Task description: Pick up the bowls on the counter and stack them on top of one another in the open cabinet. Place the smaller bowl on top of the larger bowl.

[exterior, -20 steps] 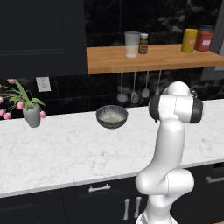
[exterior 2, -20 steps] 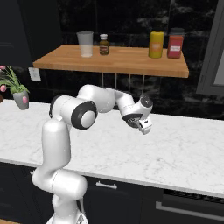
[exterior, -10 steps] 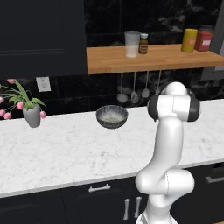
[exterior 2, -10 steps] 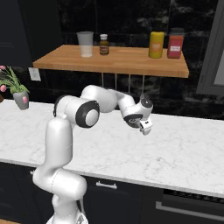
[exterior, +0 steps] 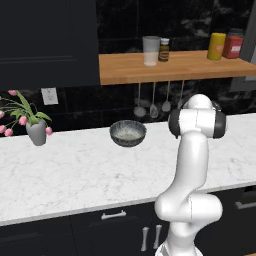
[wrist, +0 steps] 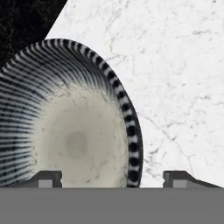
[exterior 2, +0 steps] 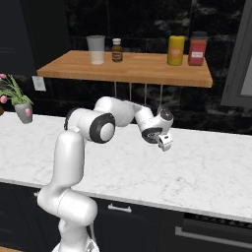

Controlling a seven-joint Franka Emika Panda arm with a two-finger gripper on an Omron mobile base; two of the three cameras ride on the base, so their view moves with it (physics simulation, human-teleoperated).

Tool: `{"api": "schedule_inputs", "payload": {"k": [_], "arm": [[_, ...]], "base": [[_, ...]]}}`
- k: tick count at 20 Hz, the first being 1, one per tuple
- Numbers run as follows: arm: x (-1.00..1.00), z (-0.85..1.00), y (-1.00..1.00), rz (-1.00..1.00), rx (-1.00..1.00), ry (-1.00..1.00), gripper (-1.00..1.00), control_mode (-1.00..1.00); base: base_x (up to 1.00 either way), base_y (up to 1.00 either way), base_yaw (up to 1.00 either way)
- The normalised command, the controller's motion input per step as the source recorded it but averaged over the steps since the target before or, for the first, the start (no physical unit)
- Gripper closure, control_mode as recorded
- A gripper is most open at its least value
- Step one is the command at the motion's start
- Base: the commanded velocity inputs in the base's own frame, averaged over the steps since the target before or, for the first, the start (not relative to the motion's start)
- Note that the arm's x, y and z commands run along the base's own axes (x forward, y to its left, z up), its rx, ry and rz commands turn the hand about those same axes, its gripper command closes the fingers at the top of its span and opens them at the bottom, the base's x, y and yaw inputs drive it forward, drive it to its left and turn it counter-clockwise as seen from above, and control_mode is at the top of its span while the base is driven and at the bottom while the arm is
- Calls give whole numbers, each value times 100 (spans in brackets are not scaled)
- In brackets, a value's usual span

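Rightward along the counter the pincer has swung, jaws parted; bowl upright beneath, mouth up.

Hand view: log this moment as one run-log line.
pincer: open, above striped bowl | striped bowl: on counter, not held | speckled bowl: on counter | shelf: no bowls

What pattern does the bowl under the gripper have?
The striped bowl has dark and white stripes radiating around a pale cream centre, clearest in the hand view.

White glossy arm showing rounded bulbous segments, dark grey joint caps; small white gripper ending in two short dark fingertips.
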Motion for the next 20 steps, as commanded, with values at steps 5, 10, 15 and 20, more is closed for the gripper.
{"api": "schedule_inputs", "payload": {"k": [5,10,15,20], "arm": [[0,0,0,0,0,0,100,-100],[0,0,0,0,0,0,100,-100],[-12,24,0,1,0,-9,100,-100],[-34,57,2,3,0,-22,100,-100]], "base": [[0,0,0],[0,0,0],[0,0,0],[0,0,0]]}}
